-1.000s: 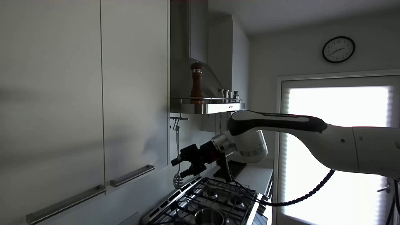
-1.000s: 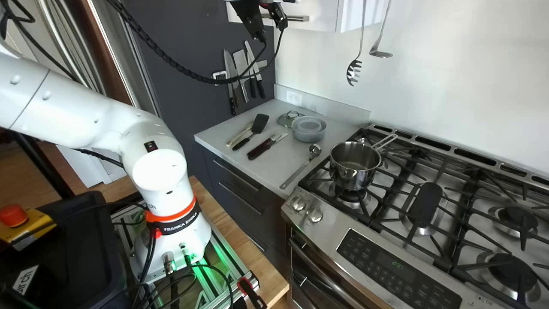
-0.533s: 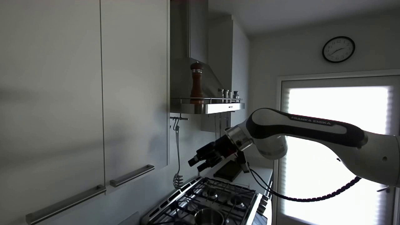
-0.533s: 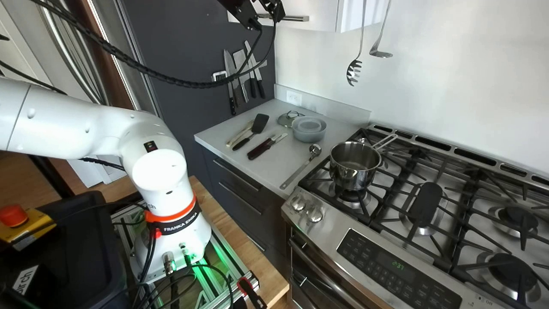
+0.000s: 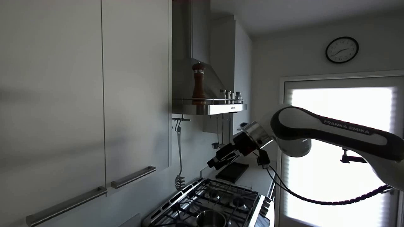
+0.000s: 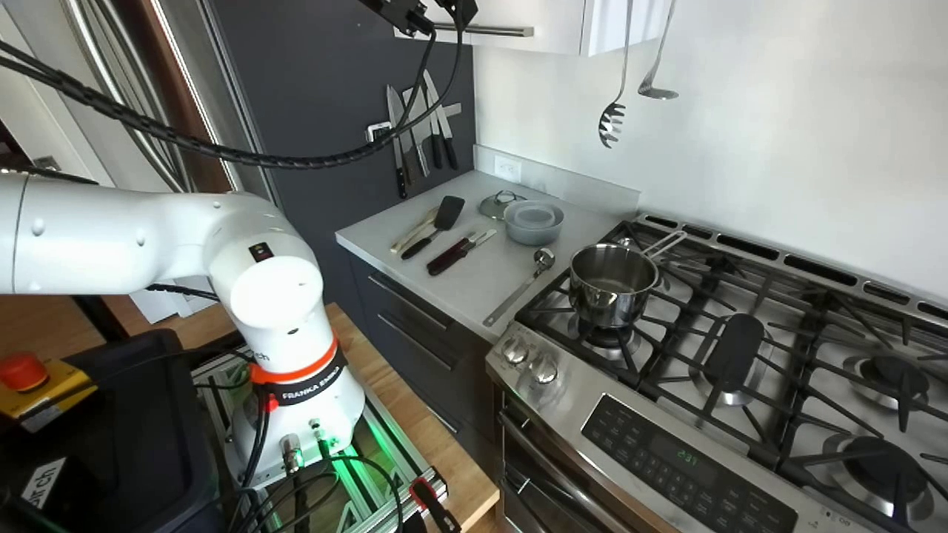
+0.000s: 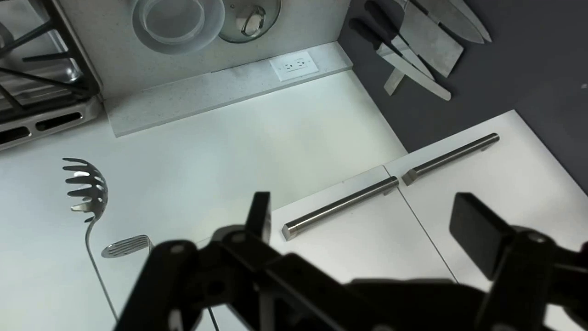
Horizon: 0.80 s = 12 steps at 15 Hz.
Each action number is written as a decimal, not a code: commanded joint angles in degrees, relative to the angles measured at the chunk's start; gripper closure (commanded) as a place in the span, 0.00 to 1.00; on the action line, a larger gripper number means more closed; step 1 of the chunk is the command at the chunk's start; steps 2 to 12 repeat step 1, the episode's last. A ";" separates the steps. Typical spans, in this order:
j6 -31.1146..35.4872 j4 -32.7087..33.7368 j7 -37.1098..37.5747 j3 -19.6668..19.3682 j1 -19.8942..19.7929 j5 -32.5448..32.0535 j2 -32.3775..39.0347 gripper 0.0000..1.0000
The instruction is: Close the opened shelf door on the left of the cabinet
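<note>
The shelf door [image 5: 135, 85] is a tall, narrow, pale panel on the pale grey-white cabinet [image 5: 170, 78]. It stands flush with the bigger-looking door [image 5: 50, 88]; no gap or inner shelves show. Its short silver bar handle [image 5: 133, 177] is near the lower edge; in the wrist view this handle [image 7: 341, 208] lies beyond the fingers. The cabinet's side [image 6: 622, 26] also shows in an exterior view. My gripper [image 5: 213, 164] hangs in front of the cabinet, apart from the door. In the wrist view the gripper [image 7: 360, 216] is open, with nothing between its fingers.
The range hood [image 5: 221, 109] bears a brown pepper mill [image 5: 199, 83]. A slotted spoon [image 5: 180, 157] hangs beside the cabinet. Below is the stove [image 6: 726, 414] with a pot [image 6: 615, 285]. The counter [image 6: 474, 296] holds utensils and bowls. Knives [image 6: 415, 133] hang on a dark wall.
The arm and open gripper have moved away from the cabinet doors, to the right in an exterior view. The doors have not moved.
</note>
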 commanded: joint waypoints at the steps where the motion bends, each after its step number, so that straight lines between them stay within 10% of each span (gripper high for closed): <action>1: 1.04 -0.25 1.55 -1.38 2.69 -2.17 -0.26 0.00; 12: 1.04 -0.25 1.55 -1.38 2.69 -2.17 -0.26 0.00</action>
